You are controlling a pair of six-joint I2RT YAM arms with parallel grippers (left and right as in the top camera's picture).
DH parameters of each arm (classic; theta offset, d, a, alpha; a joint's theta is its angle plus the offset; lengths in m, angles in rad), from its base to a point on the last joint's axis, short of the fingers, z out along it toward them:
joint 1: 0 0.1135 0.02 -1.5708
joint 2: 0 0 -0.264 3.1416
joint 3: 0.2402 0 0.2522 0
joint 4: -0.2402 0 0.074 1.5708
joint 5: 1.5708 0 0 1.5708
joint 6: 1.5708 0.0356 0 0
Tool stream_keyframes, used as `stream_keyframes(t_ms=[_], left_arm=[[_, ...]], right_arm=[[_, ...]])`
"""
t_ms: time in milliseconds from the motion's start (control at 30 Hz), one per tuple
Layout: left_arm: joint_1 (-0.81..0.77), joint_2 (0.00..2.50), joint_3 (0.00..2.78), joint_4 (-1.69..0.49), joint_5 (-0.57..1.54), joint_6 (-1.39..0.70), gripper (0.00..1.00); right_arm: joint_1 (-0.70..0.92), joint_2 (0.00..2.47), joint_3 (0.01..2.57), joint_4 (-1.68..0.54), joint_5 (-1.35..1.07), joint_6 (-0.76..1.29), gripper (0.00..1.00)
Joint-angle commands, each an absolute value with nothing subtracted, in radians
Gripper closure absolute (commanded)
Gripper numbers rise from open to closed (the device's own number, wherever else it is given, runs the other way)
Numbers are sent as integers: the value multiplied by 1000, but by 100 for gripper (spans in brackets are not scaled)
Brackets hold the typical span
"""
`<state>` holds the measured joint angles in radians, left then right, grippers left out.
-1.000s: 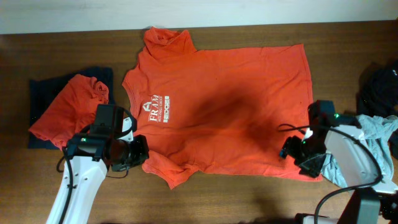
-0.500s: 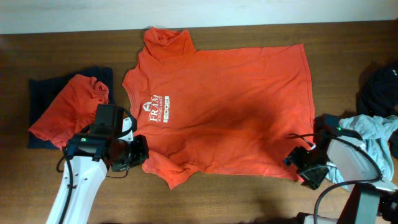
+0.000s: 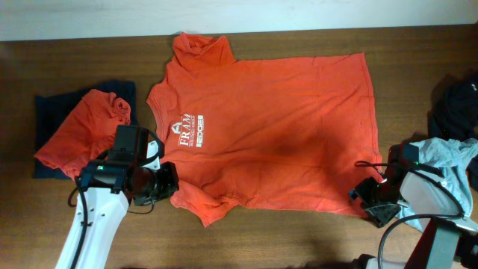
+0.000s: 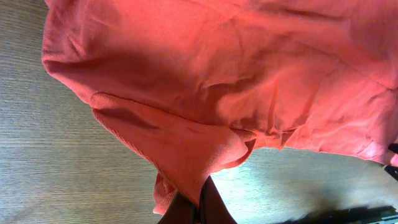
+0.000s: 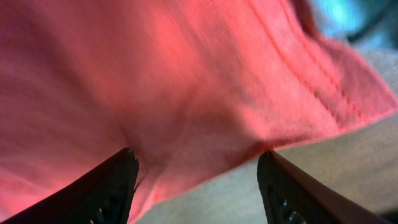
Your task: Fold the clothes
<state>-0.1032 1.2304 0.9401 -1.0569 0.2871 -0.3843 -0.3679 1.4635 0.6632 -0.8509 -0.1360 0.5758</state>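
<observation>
Orange T-shirt (image 3: 276, 127) flat, long axis sideways, collar leftward
Sleeve pinched in left gripper (image 4: 199, 204); right gripper (image 5: 196, 155) apart at hem

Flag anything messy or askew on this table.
The orange T-shirt lies mostly flat, but its lower sleeve is bunched and wrinkled where the left gripper pinches it. A grey-blue garment and a black garment sit heaped at the right edge.

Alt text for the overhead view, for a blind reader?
An orange T-shirt lies flat on a wooden table, the left hand at its nearer sleeve and the right hand at its nearer hem corner. A folded orange garment on a navy one sits at left; a grey-blue garment and a black garment at right.
</observation>
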Motion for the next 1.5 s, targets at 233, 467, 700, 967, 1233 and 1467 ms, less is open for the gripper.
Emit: stream_keyframes(t_ms=[233, 467, 700, 967, 1233, 1467], left_arm=[[-100, 1228, 958, -1048, 280, -364, 100], [-100, 1228, 958, -1039, 280, -364, 100], [-100, 1228, 958, -1039, 280, -364, 100], [-100, 1228, 958, -1040, 281, -364, 99], [-100, 1228, 959, -1038, 282, -364, 100], [-100, 1228, 1018, -1067, 295, -352, 99]], right_arm=[[-376, 1460, 657, -879, -87, 585, 8], [-376, 1461, 653, -851, -73, 586, 28], [-376, 1461, 653, -859, -11, 585, 73], [-374, 1458, 683, -888, -10, 524, 96], [-373, 1457, 797, -1023, -33, 392, 96], [-372, 1453, 871, -1089, -49, 379, 96]])
